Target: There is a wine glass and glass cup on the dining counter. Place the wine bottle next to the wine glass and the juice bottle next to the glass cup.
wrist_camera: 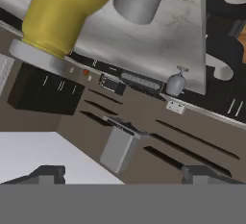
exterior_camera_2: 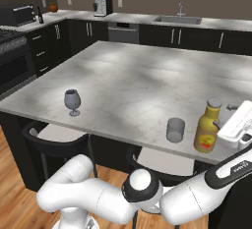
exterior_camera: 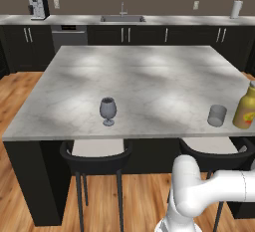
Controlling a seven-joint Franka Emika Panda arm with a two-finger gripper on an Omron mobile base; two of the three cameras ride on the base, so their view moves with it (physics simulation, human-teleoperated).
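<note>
Right base view: juice bottle (exterior_camera_2: 207, 128) upright.

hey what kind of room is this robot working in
A home kitchen, rendered. A marble-topped dining counter with black stools stands in the middle, a sink sits in the back wall counter among dark cabinets, and a coffee machine stands at its left end.

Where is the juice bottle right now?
The juice bottle stands upright near the dining counter's front right edge, just right of the glass cup.
</note>
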